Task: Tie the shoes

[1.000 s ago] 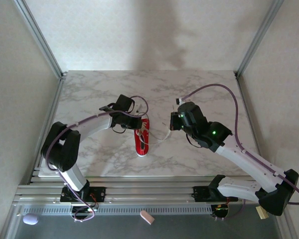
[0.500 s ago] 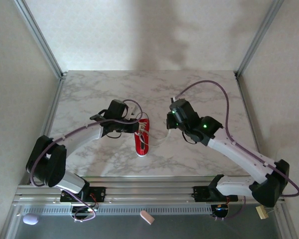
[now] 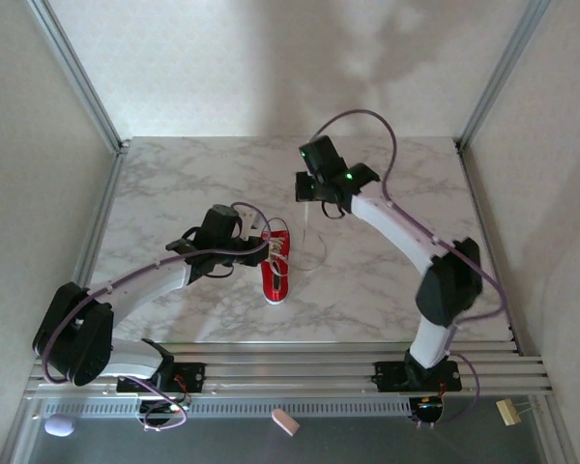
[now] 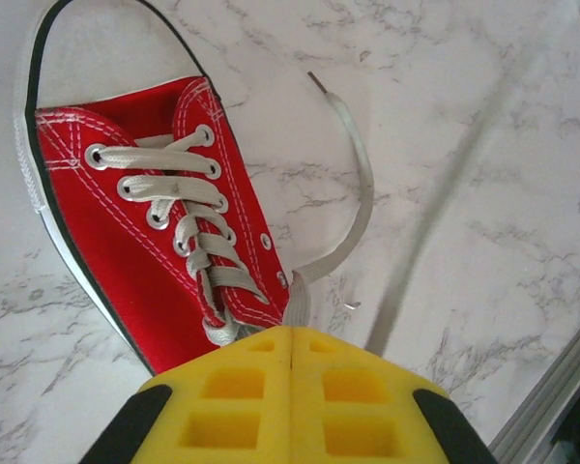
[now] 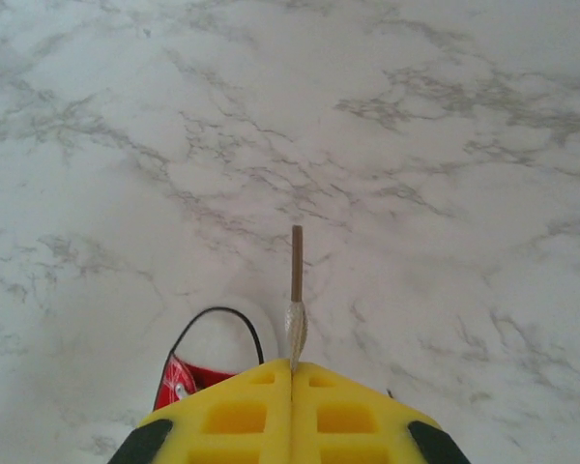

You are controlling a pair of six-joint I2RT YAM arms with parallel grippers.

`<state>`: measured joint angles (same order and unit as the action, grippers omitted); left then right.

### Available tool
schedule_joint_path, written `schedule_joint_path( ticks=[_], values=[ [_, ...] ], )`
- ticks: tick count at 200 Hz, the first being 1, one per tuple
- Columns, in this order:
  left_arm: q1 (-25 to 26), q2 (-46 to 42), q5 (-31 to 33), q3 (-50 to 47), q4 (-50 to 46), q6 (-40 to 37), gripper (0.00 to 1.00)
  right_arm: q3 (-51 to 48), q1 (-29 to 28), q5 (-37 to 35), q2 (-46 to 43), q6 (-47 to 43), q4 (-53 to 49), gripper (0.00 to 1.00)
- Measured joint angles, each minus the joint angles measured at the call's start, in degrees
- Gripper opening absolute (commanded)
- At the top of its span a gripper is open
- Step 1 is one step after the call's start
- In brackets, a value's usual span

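One marble worktop (image 3: 174, 193) carries the red shoe (image 3: 275, 269) near its middle, slightly toward the near edge. The left gripper (image 4: 292, 333) is closed tight at the top eyelets, apparently pinching a lace (image 4: 367, 188). The right gripper (image 5: 292, 365), nearer the far edge, is clamped on the other lace end (image 5: 296, 256). No knot or bow shows, so I judge that crossing, looping and tightening all remain.

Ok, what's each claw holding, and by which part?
The left claw pinches a white lace beside the top eyelets of the red shoe; the right claw pinches the other lace near its end, tip sticking out.
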<state>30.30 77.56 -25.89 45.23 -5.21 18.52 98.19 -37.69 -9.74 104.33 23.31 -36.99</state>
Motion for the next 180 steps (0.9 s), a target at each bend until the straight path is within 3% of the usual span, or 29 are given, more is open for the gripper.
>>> schedule_joint_path(
  ticks=[75,103,140,160,180],
  values=[
    [1.14,-0.5,1.97,-0.37,1.79,0.83,0.0,23.93,1.55,5.35,27.85,-1.29,-6.73,0.0],
    [1.64,-0.5,2.32,-0.85,2.91,1.2,0.0,27.67,1.62,5.42,32.92,-1.42,-10.51,0.22],
    [2.25,-0.5,2.8,-2.51,3.76,1.81,0.0,27.78,1.84,3.1,32.72,-1.66,-13.57,0.45],
    [2.29,-0.5,2.93,-3.21,4.17,2.32,0.0,22.14,1.95,0.24,27.82,-2.16,-12.26,0.42],
    [2.29,-0.5,3.04,-3.63,4.87,2.64,0.0,9.79,1.99,-2.49,17.86,-1.49,-10.01,0.35]
  ],
)
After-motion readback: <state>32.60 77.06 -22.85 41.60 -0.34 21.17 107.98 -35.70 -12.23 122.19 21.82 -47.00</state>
